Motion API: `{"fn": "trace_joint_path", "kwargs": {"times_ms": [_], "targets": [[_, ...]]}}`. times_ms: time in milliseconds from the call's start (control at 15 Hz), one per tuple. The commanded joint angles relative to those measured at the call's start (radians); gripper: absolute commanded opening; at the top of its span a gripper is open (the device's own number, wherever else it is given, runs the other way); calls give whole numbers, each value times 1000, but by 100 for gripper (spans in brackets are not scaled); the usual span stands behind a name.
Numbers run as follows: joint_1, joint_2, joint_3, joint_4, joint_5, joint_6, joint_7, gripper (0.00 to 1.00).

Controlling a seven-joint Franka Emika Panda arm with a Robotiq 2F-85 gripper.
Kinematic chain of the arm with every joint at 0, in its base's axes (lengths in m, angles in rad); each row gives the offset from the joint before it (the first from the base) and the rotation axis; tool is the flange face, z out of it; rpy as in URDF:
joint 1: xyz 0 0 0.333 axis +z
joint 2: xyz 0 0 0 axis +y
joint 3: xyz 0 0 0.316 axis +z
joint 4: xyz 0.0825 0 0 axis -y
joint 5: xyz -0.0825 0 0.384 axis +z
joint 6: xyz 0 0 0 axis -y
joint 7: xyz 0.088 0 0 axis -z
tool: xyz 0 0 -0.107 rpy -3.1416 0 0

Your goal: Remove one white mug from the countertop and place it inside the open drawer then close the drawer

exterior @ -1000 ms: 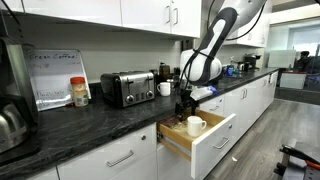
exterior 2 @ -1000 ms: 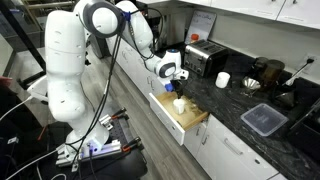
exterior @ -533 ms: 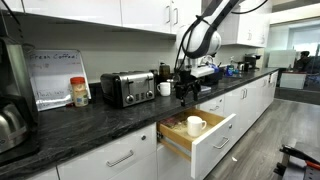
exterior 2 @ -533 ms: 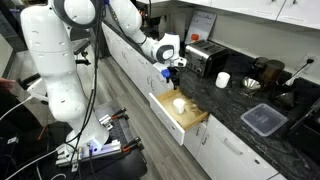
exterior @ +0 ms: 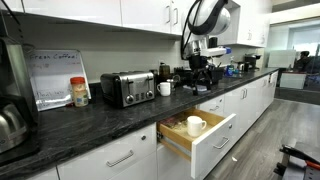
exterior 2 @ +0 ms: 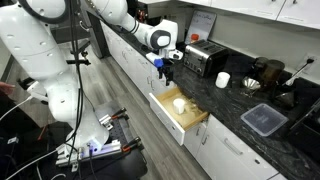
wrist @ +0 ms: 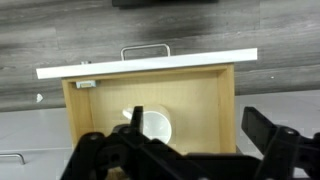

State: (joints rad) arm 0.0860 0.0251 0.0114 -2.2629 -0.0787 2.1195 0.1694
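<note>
White cupboards line a kitchen wall, and a long dark counter [exterior: 95, 115] [exterior 2: 240, 100] runs along the top of them. Under the front edge of the counter, the drawer [exterior: 215, 147] [exterior 2: 192, 118] [wrist: 150, 65] is pulled wide open. It has a white front with a thin silver handle [wrist: 146, 50], and it is light wood inside.

One white mug [exterior: 196, 125] [exterior 2: 180, 102] [wrist: 152, 126] stands upright inside the drawer on the wood floor. Nothing is touching it.

A second white mug [exterior: 164, 88] [exterior 2: 223, 80] sits on the counter, near the back edge. It is just beside a shiny toaster [exterior: 127, 88] [exterior 2: 205, 58]. A jar with a red lid [exterior: 79, 92] stands on the other side of the toaster, also near the back edge. In an exterior view, a clear flat box [exterior 2: 262, 120] lies close to the front edge of the counter, well apart from the drawer.

The white robot arm [exterior: 210, 18] [exterior 2: 160, 38] reaches over the counter. Its jaws hang in the air, high above the open drawer. The jaws are open wide and hold nothing. In the wrist view, the two dark fingers [wrist: 105, 155] show at the bottom of the picture, far apart, and the white mug in the drawer shows between them, far below.
</note>
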Motion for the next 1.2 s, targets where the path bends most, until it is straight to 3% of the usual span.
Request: {"fn": "trace_joint_path", "kwargs": {"times_ms": [0,467,1133], "targets": [[-27,-91,2,-64,33,-81,-10,100],[-62,-162,-15,-194,45,-105,-28,100],[-93,-132,-44,-311,42,-57,-101,100]]}}
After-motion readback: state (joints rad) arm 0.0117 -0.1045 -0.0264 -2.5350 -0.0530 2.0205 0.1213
